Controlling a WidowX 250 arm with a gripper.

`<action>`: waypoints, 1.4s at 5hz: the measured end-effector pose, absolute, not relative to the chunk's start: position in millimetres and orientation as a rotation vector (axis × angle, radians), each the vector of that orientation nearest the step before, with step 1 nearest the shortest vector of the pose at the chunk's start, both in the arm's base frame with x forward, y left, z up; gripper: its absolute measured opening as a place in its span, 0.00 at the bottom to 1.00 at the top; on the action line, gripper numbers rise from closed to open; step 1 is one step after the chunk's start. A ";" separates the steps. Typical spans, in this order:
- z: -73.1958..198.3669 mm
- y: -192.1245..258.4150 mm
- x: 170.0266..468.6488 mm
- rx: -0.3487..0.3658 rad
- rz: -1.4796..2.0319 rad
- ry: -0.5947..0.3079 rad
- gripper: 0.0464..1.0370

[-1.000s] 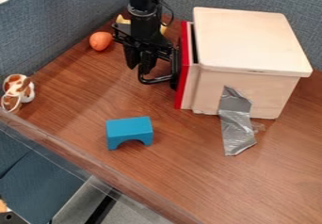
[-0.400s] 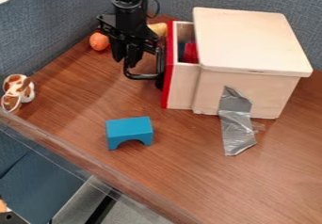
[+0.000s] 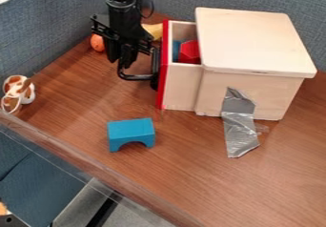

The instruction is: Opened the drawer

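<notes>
The black gripper hangs at the upper left of the wooden box, its tips down at the black handle on the drawer's front. One finger is inside the handle's loop or right behind its bar; which of these cannot be told. The drawer, with a red front panel, stands partly out of the box's left side. In its open part lie a red block and a blue piece.
A blue arch block stands at the centre left of the table. Near the back wall are an orange object and a yellow one. A brown-and-white toy lies at the left edge. Grey tape runs from box to table.
The drawer has slid left out of the box, from a narrow gap to well out, and the blocks inside have come into sight. My gripper has moved left together with its handle.
</notes>
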State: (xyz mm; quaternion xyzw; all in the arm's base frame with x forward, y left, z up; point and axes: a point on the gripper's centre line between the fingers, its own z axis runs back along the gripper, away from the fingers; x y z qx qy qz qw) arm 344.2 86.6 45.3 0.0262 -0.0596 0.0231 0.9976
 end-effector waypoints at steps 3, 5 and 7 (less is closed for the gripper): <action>44.6 106.7 337.5 0.054 0.070 -0.114 0.28; 43.9 112.0 334.6 0.050 0.079 -0.107 0.28; 44.5 116.8 333.4 0.052 0.088 -0.110 0.28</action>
